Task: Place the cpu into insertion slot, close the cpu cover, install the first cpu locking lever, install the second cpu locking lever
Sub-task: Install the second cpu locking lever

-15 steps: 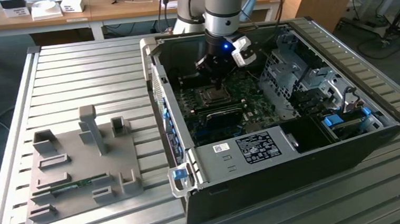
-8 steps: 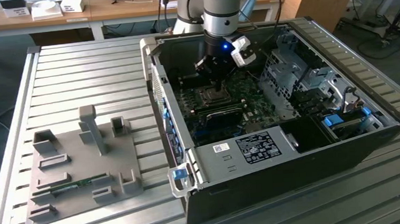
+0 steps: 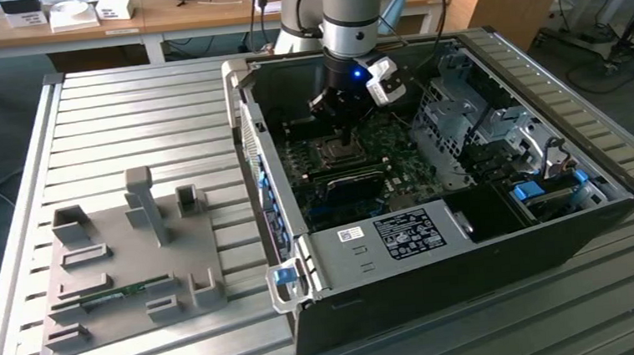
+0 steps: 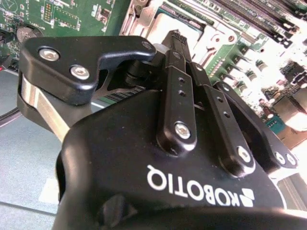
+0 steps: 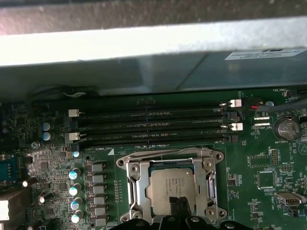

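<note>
Ribbed metal tabletop (image 3: 122, 107) carried everything I worked over: an open computer case (image 3: 435, 261) lying on its side and, well off to the exterior view's left, a grey fixture block (image 3: 122, 266) with a green strip in one of its grooves.

Inside the case sat the green motherboard (image 5: 259, 182), and my gripper (image 3: 343, 146) hung straight down over its middle. Directly beneath the fingertips, the insertion slot (image 5: 172, 189) held the cpu (image 5: 168, 187), its dull silver top lying flat and square in the socket. I saw the cpu cover (image 5: 136, 184) as a bright metal frame folded down around the chip, window over the metal top. Just beyond the socket from the gripper ran four long black memory slots (image 5: 153, 127).

My fingers (image 5: 180, 206) looked drawn together into one narrow dark tip resting at or just above the chip's near edge; I couldn't tell whether they touched it. The second wrist view gave mostly the gripper body (image 4: 158, 167). Locking levers showed beside the cpu's frame in the first wrist view.
</note>
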